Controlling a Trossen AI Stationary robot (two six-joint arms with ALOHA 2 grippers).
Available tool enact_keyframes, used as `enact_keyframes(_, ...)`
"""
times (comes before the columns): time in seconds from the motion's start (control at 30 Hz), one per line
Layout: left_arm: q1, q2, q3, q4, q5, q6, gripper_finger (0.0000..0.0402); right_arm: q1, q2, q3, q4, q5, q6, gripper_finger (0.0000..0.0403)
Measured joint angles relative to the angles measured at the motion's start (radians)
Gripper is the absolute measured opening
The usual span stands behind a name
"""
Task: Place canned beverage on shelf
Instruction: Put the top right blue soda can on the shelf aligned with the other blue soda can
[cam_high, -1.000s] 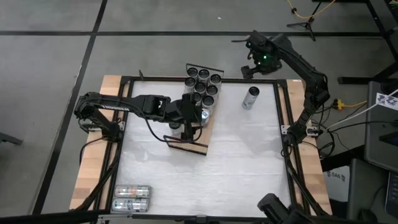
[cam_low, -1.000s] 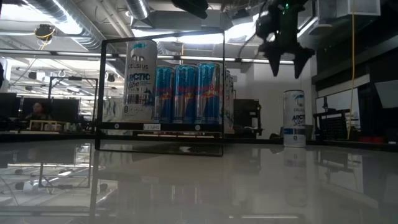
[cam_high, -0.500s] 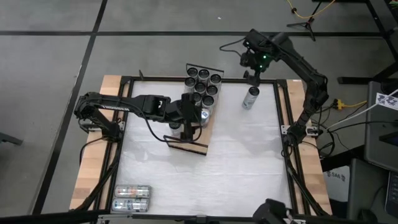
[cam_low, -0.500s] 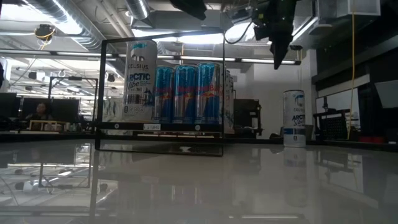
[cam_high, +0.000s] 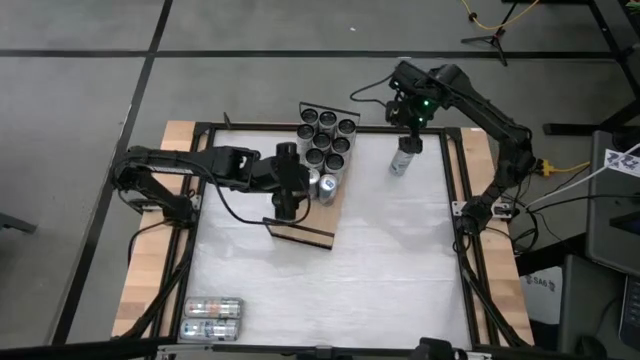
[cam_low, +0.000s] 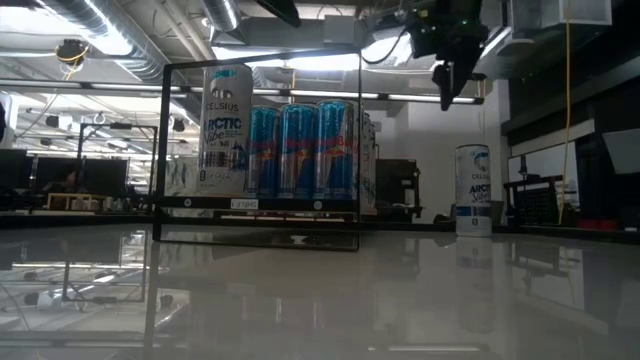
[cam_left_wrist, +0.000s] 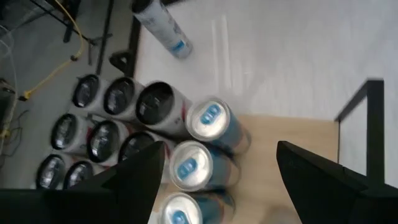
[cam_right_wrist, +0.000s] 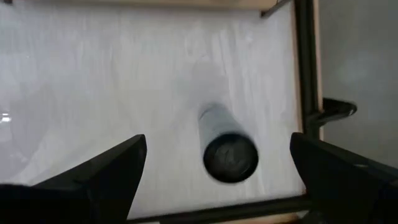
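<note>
The light-wood shelf (cam_high: 318, 215) lies on the white table, with a black wire rail (cam_low: 260, 150) at each short end. Several cans (cam_high: 325, 140) stand on its far half; they also show in the left wrist view (cam_left_wrist: 186, 137). One white can (cam_high: 403, 157) stands upright on the table to the shelf's right, seen in the low view (cam_low: 472, 190) and the right wrist view (cam_right_wrist: 230, 155). My left gripper (cam_left_wrist: 217, 155) hangs open and empty over the shelf (cam_high: 287, 190), just left of the nearest cans. My right gripper (cam_right_wrist: 217, 140) is open above the lone can (cam_high: 410, 118), touching nothing.
A pack of cans (cam_high: 212, 318) lies at the table's near left corner. A black frame (cam_high: 455, 200) runs round the tabletop. Bare white table spreads between the shelf and the near edge.
My left gripper has drawn back from the nearest cans on the shelf toward the table's left edge. My right gripper has come from beyond the far edge toward the lone can and now hangs over it, having turned about on the way.
</note>
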Motion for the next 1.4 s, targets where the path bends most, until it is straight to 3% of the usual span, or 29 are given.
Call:
enact_keyframes(0.3, 0.011, -0.051, 0.000, -0.009, -0.002, 0.002, 0.0302, -0.001, -0.160, -0.263, 0.216, 0.020, -0.022, 0.0392)
enact_keyframes(0.6, 0.011, -0.052, 0.000, -0.009, 0.002, 0.001, 0.0302, 0.006, -0.196, -0.450, 0.291, 0.064, -0.109, 0.0392)
enact_keyframes(0.83, 0.011, -0.052, 0.000, -0.008, 0.004, 0.000, 0.0302, 0.005, -0.196, -0.540, 0.408, 0.096, -0.175, 0.0392)
enact_keyframes(1.07, 0.011, -0.052, 0.000, -0.007, 0.004, -0.004, 0.0302, 0.003, -0.196, -0.594, 0.448, 0.215, -0.203, 0.0392)
enact_keyframes(1.4, 0.011, -0.052, 0.000, -0.007, 0.004, -0.007, 0.0302, -0.023, -0.191, -0.641, 0.451, 0.212, -0.223, 0.0392)
